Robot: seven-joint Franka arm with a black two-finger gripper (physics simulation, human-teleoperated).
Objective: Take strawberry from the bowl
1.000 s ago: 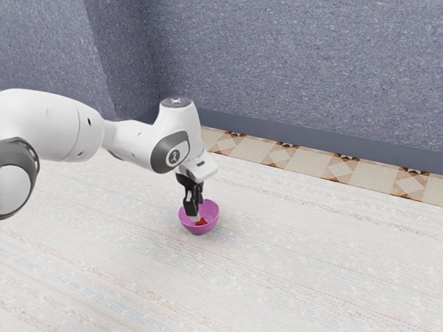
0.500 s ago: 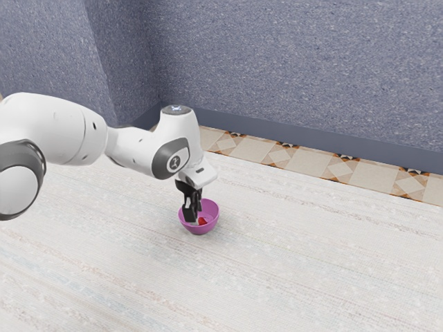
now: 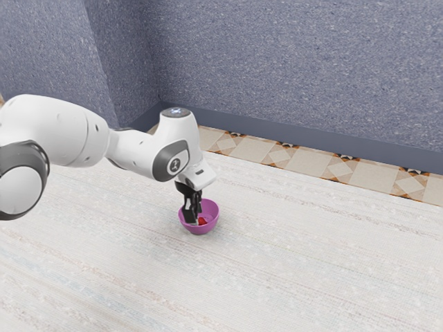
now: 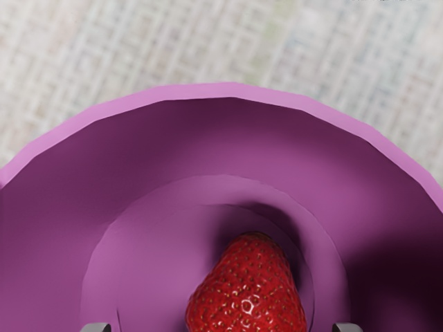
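My gripper [image 3: 194, 217] is inside the purple bowl [image 3: 212, 216], pointing down, with the red strawberry [image 3: 202, 221] beside its fingers. In the wrist view, the strawberry [image 4: 248, 294] rests on the floor of the bowl [image 4: 228, 90]. The tips of my gripper [image 4: 221, 328] peek in on either side of the fruit, wide apart, with a gap between each tip and the berry. They stand open and hold nothing. The berry's lower part is cut off by that view's edge.
The bowl's rim surrounds the fingers closely. Under it lies a pale, streaked surface [image 3: 297, 263], bordered by a patterned tile strip [image 3: 311, 162] and a blue-grey wall [image 3: 297, 69] behind.
My hand has come down a little, deeper into the bowl, with most of that motion in the first half second. Bowl and strawberry look unmoved.
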